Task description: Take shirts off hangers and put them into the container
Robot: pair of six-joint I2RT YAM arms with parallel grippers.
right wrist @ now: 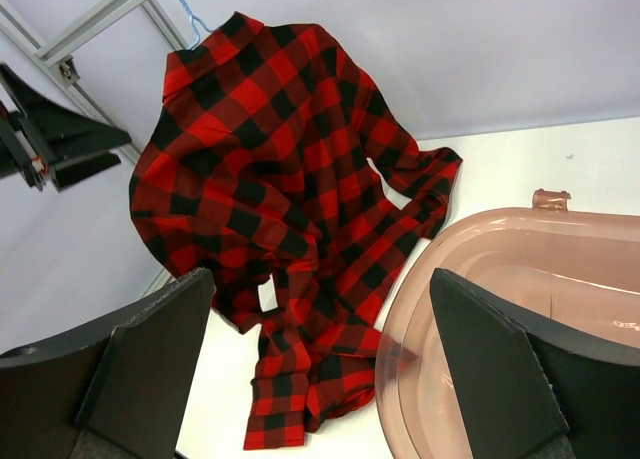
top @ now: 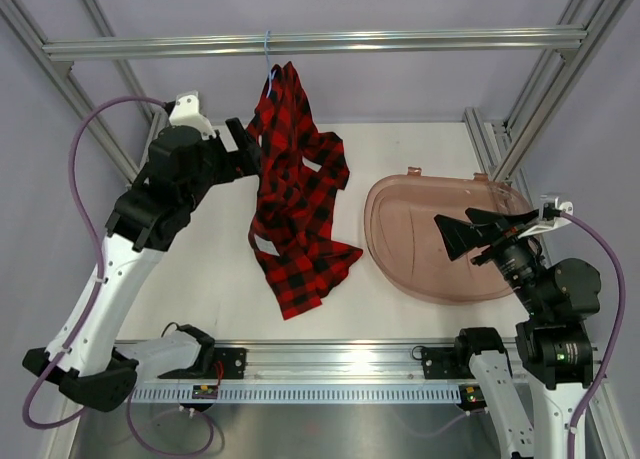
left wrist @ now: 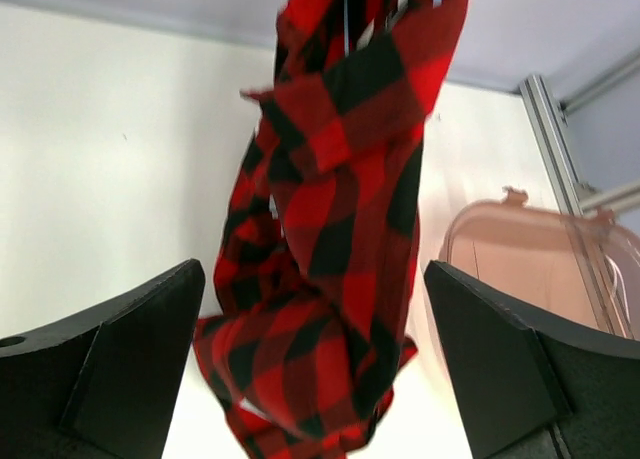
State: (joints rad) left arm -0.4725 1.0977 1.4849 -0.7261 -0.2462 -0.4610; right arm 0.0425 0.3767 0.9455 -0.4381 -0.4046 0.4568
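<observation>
The red-and-black plaid shirt (top: 295, 199) hangs from a thin light-blue hanger (top: 268, 54) hooked on the top frame bar, and its lower end trails onto the white table. My left gripper (top: 245, 144) is open just left of the hanging cloth, at upper-shirt height. In the left wrist view the shirt (left wrist: 340, 229) hangs ahead between the spread fingers (left wrist: 150, 349) without touching them. The pinkish translucent container (top: 400, 229) lies to the right of the shirt. My right gripper (top: 465, 229) hovers open above the container. It faces the shirt (right wrist: 290, 179) and hanger hook (right wrist: 185, 9).
Aluminium frame bars (top: 300, 44) run across the back and down both sides. A rail (top: 330, 364) carrying the arm bases runs along the near edge. The container's tab handle (right wrist: 550, 197) points towards the back wall.
</observation>
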